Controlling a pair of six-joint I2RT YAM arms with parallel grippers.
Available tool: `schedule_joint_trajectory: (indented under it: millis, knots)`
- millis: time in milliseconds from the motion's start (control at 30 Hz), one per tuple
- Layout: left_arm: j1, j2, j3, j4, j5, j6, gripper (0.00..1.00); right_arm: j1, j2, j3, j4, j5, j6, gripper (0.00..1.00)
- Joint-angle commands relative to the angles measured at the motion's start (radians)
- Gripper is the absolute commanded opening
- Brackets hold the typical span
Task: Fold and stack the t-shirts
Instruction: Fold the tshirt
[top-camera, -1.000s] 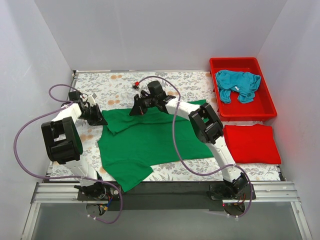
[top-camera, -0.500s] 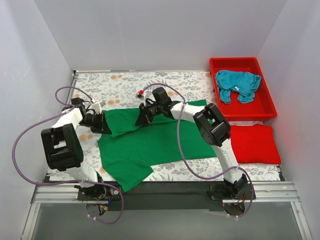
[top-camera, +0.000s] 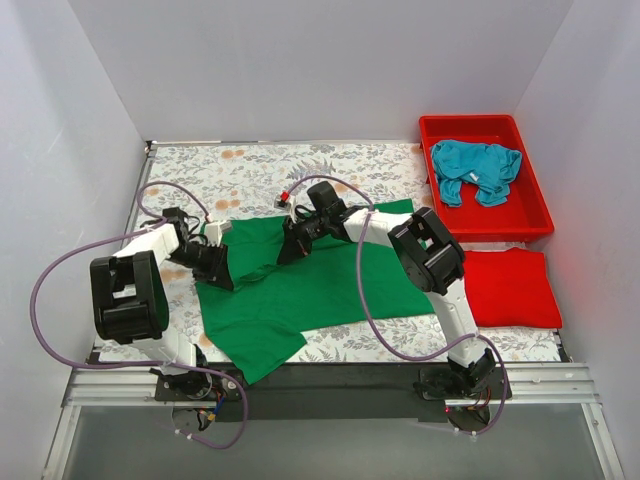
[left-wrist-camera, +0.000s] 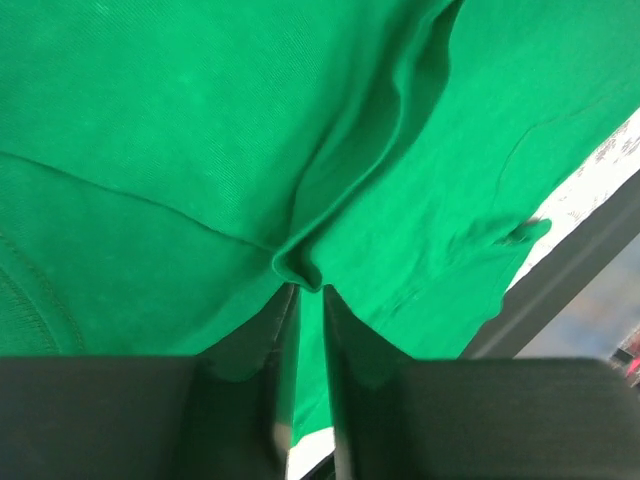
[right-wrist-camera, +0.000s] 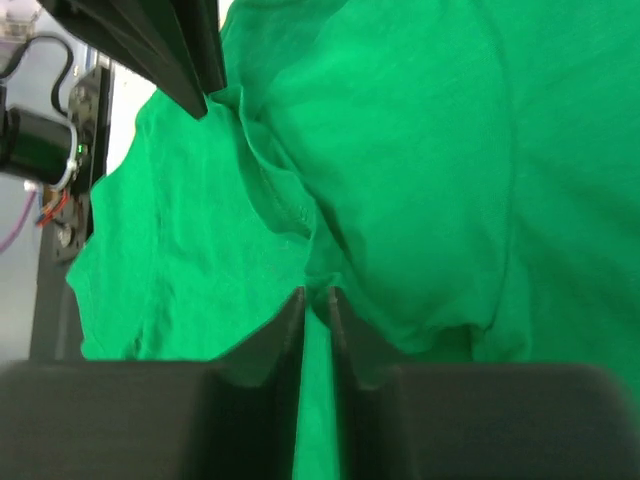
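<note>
The bright green t-shirt (top-camera: 300, 285) lies spread on the table, its far edge lifted and folded toward the front. My left gripper (top-camera: 222, 276) is shut on a pinch of the green t-shirt (left-wrist-camera: 300, 268) at its left side. My right gripper (top-camera: 290, 252) is shut on the green t-shirt (right-wrist-camera: 318, 290) at the fold's middle. The left gripper's black fingers (right-wrist-camera: 170, 50) show at the top left of the right wrist view. The teal blue t-shirt (top-camera: 475, 170) lies crumpled in the red plastic tub (top-camera: 533, 215) at the back right.
A folded red cloth (top-camera: 505, 288) lies on the table in front of the tub. The table has a floral cover (top-camera: 250, 170). White walls stand on the left, back and right. The black front rail (top-camera: 330, 375) runs along the near edge.
Both grippers have moved toward the front, drawing the shirt's far edge over the body. The left gripper has also come slightly inward from the shirt's left side.
</note>
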Motion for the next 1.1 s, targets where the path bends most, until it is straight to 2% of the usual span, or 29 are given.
schedule_joint_trajectory:
  millis: [0,33,100,133,333,400,433,467,533,633,867,1000,1067]
  knots:
    - [-0.008,-0.068,0.01,-0.027,-0.036,0.059,0.18,0.001,-0.061,-0.002,-0.066,-0.062,-0.053,0.24]
    - [-0.008,-0.071,0.02,-0.036,-0.033,0.066,0.2,0.001,-0.069,-0.003,-0.077,-0.065,-0.082,0.37]
    - [-0.008,-0.071,0.062,-0.067,-0.013,0.075,0.26,0.0,-0.086,-0.012,-0.101,-0.071,-0.109,0.49]
    - [-0.006,-0.072,0.08,-0.081,0.013,0.079,0.26,-0.002,-0.105,-0.015,-0.101,-0.072,-0.12,0.51]
    - [-0.008,-0.051,0.175,-0.014,0.088,-0.048,0.27,-0.087,-0.164,-0.008,-0.167,-0.079,-0.116,0.47]
    - [-0.008,-0.039,0.181,0.089,0.012,-0.117,0.27,-0.156,-0.162,0.018,-0.228,-0.028,-0.154,0.46]
    - [-0.008,-0.032,0.186,0.136,-0.032,-0.226,0.27,-0.178,-0.156,0.061,-0.332,-0.002,-0.18,0.45]
    - [-0.008,-0.022,0.195,0.187,-0.089,-0.255,0.27,-0.202,-0.155,0.084,-0.381,0.068,-0.207,0.45]
    - [-0.008,0.009,0.226,0.223,-0.119,-0.334,0.27,-0.27,-0.156,0.127,-0.512,0.134,-0.287,0.45]
    - [-0.008,0.056,0.253,0.284,-0.154,-0.404,0.27,-0.359,-0.173,0.133,-0.593,0.246,-0.359,0.44]
    - [-0.008,0.161,0.28,0.321,-0.28,-0.465,0.27,-0.457,-0.205,0.067,-0.698,0.58,-0.504,0.43]
    - [-0.008,0.225,0.287,0.338,-0.327,-0.47,0.27,-0.473,-0.176,0.035,-0.698,0.696,-0.528,0.43]
    - [-0.006,0.254,0.298,0.362,-0.395,-0.473,0.27,-0.474,-0.153,0.041,-0.696,0.739,-0.531,0.43]
